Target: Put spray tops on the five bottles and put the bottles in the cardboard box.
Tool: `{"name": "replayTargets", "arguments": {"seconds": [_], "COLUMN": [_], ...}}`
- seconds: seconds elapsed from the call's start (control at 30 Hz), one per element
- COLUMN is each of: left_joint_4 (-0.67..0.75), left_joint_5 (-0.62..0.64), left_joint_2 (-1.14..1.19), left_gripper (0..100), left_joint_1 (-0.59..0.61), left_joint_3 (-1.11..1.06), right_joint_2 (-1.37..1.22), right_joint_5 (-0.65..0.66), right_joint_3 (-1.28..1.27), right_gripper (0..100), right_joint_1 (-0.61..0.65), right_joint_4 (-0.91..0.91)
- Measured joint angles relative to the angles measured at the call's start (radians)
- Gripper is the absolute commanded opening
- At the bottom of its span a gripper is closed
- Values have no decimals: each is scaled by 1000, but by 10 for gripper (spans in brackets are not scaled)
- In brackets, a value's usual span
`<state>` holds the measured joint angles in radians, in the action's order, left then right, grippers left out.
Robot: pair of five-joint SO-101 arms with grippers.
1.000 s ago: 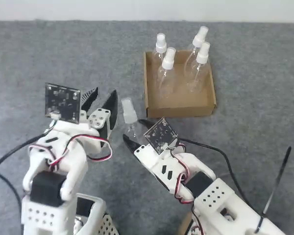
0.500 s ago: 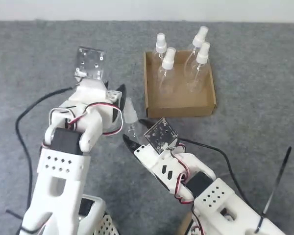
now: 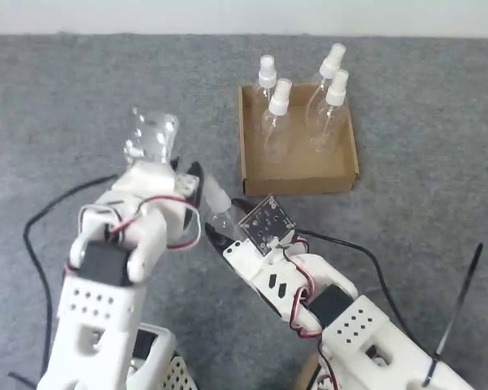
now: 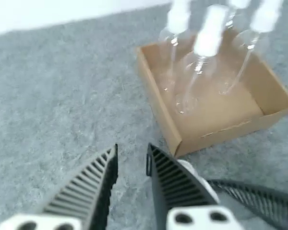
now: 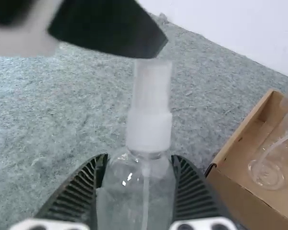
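The right gripper (image 5: 139,160) is clamped on a clear bottle (image 5: 134,196) with a white spray top (image 5: 149,115) on it. The left gripper (image 4: 132,154) sits right at that top, its fingers a little apart. Just past them on the gray tabletop (image 3: 423,122), the cardboard box (image 3: 301,185) holds 4 bottles (image 3: 275,122) with tops.

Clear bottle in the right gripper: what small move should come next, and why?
Probably nudge the left gripper sideways until the white spray top lies between its fingers, then close. The right gripper clamps the clear plastic bottle, top on its neck, but the top sits beside one left finger, not in the gap.
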<state>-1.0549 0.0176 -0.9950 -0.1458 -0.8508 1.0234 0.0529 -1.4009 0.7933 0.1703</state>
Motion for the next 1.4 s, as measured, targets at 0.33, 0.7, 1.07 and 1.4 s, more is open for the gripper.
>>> {"name": "replayTargets", "arguments": {"seconds": [0.33,0.7,1.07,1.4], "left_joint_4": [-15,-15,75,-25], "left_joint_5": [-26,-28,-34,-15], "left_joint_2": [-35,-23,-34,-21], "left_gripper": [85,85,84,88], "left_joint_1": [-64,21,-100,-15], "left_joint_3": [14,104,-55,72], "right_joint_2": [-2,0,0,0], "right_joint_5": [0,0,0,0], "right_joint_3": [-2,2,-2,0], "right_gripper": [6,6,6,6], "right_joint_1": [-2,0,2,-2], "right_joint_4": [2,0,0,0]}}
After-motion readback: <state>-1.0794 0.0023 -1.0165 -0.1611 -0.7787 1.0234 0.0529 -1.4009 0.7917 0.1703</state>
